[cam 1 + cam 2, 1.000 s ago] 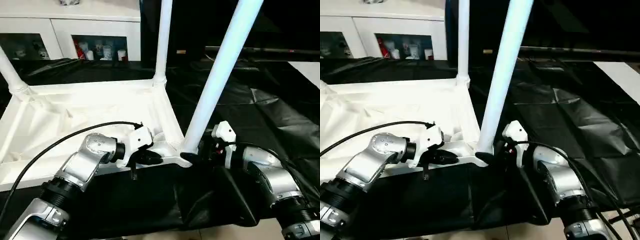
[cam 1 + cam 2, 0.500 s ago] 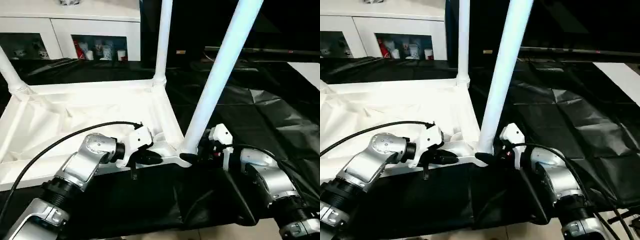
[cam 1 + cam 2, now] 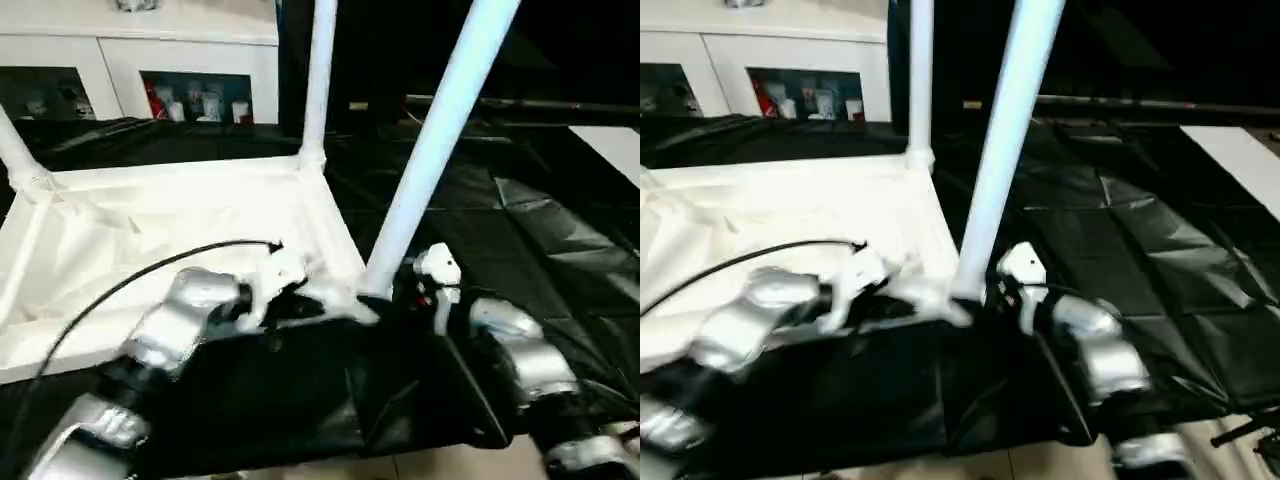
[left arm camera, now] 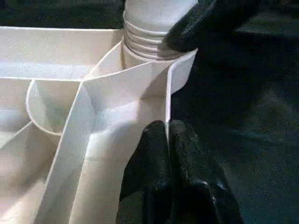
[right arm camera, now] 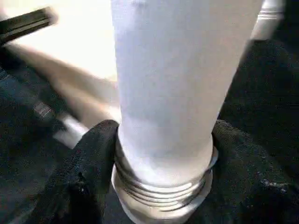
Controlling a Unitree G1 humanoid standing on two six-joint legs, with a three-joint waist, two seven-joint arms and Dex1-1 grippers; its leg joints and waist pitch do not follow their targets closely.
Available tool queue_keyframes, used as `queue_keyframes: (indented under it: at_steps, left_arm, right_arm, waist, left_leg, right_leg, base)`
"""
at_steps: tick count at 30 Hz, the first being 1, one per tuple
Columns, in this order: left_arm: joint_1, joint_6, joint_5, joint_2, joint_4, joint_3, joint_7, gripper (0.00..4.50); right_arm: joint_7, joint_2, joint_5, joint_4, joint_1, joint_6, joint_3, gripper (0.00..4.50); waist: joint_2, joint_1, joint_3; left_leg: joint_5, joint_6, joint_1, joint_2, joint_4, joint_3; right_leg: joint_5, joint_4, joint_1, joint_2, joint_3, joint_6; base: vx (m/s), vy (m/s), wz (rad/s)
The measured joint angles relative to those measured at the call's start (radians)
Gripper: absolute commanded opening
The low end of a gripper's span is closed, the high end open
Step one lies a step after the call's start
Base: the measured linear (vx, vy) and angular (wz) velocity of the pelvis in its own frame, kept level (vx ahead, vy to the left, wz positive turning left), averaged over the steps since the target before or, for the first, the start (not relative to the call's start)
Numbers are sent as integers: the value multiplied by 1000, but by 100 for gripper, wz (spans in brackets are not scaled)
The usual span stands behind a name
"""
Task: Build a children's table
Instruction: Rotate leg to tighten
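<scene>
A: Where does the children's table [image 3: 170,215] lie?

B: Upside down on the black-draped work table [image 3: 520,215], ribbed underside up. Three legs show standing in its corner sockets: a near leg [image 3: 430,150] at the corner closest to the robot, a far leg [image 3: 318,80] behind it, and another leg [image 3: 18,150] at the far left corner.

A: And the right gripper [image 5: 159,158]?

B: Its black fingers [image 5: 88,172] sit on either side of the near leg's base, pressed to the tube just above the threaded collar [image 5: 161,189]. They are spread to the leg's width and have hold of it.

A: The left gripper [image 4: 169,135]?

B: Its two fingers are pressed together at the table's thin rim wall [image 4: 167,100], just beside that same corner socket. Whether the rim is pinched between them, I can't tell.

A: Behind it all?

B: A white cabinet [image 3: 140,60] with glass doors.
</scene>
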Motion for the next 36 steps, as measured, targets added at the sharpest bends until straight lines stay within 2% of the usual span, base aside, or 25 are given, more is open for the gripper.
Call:
queue_keyframes:
  at_steps: [4, 7, 10, 12, 13, 15, 17, 20, 24, 26, 31, 36]
  left_arm:
    - [-41, 28, 29, -90, 67, -1, 110, 0]
    - [-99, 38, 69, -176, 158, -2, 219, 0]
    - [-112, 25, 87, -197, 182, -8, 244, 0]
    - [-114, 10, 91, -195, 190, -10, 235, 0]
    - [-114, 7, 91, -192, 190, -10, 227, 0]
    - [-114, -2, 90, -184, 190, -9, 209, 0]
    - [-112, -12, 86, -175, 189, -9, 188, 0]
    - [-98, -45, 81, -141, 167, -12, 137, 0]
    - [-70, -78, 62, -71, 117, -13, 50, 0]
    - [-51, -100, 43, -25, 86, -12, -24, 0]
    - [-10, -119, -11, 52, 28, -3, -157, 0]
    - [20, -114, -37, 86, -31, -11, -254, 0]
  right_arm:
    - [-196, 72, -28, 38, -21, 11, -35, 272]
    - [-410, 162, -64, 82, -70, 41, -73, 272]
    - [-474, 188, -68, 96, -86, 51, -89, 272]
    - [-457, 190, -63, 96, -84, 46, -94, 272]
    - [-446, 188, -61, 95, -81, 43, -95, 307]
    - [-417, 179, -55, 89, -75, 38, -95, 344]
    - [-381, 171, -54, 72, -58, 28, -95, 351]
    - [-273, 122, -48, 29, -34, 34, -76, 385]
    - [-95, 3, -15, -85, 24, 75, -31, 385]
    - [42, -86, 3, -158, 61, 93, -1, 385]
    - [186, -141, 24, -219, 78, 132, 27, 385]
    - [222, -128, 25, -239, 74, 160, 65, 385]
  waist:
    - [-2, -9, -2]
    - [4, -16, -1]
    - [4, -20, -1]
    - [5, -20, -1]
    - [5, -20, -1]
    - [5, -19, -1]
    - [5, -17, -1]
    - [5, -14, -1]
    - [5, -7, -1]
    - [6, 1, -1]
    - [8, 2, -1]
    - [9, 13, 1]
  left_leg:
    - [0, 0, 0, -1, 1, -1]
    - [0, 0, 0, -1, 0, -3]
    - [0, 1, -2, -2, 0, -7]
    - [0, 1, -2, -3, 0, -8]
    - [-1, 1, -1, -4, 0, -8]
    - [-1, 2, -1, -3, -1, -8]
    - [-1, 2, 0, -3, -4, -8]
    - [-1, 2, -1, -3, -8, -8]
    - [-1, 1, -1, -2, -13, -6]
    - [0, 1, -1, 0, -16, -5]
    - [0, 1, -2, 1, -18, -1]
    - [-1, 1, -3, 0, -17, 3]
  right_leg:
    - [0, -6, 1, -1, -1, 0]
    - [0, -18, 1, -1, -4, 0]
    - [0, -30, 8, -1, -7, 0]
    - [0, -33, 9, -1, -7, 0]
    - [0, -33, 10, -1, -6, 0]
    - [0, -33, 9, -1, -6, 0]
    - [2, -32, 9, -1, -7, -3]
    - [6, -31, 7, 0, -8, -5]
    - [16, -30, 5, 0, -8, -1]
    - [18, -29, 3, 1, -8, -4]
    - [16, -29, -1, 2, -6, -4]
    - [15, -30, -2, 1, -5, -4]
  base:
    - [0, 0, 0]
    - [0, 0, 0]
    - [0, 0, 0]
    - [0, 0, 0]
    - [0, 0, 0]
    - [0, 0, 0]
    - [0, 0, 0]
    - [0, 0, 0]
    - [0, 0, 0]
    - [35, -17, 0]
    - [10, -4, 0]
    - [0, 0, 0]
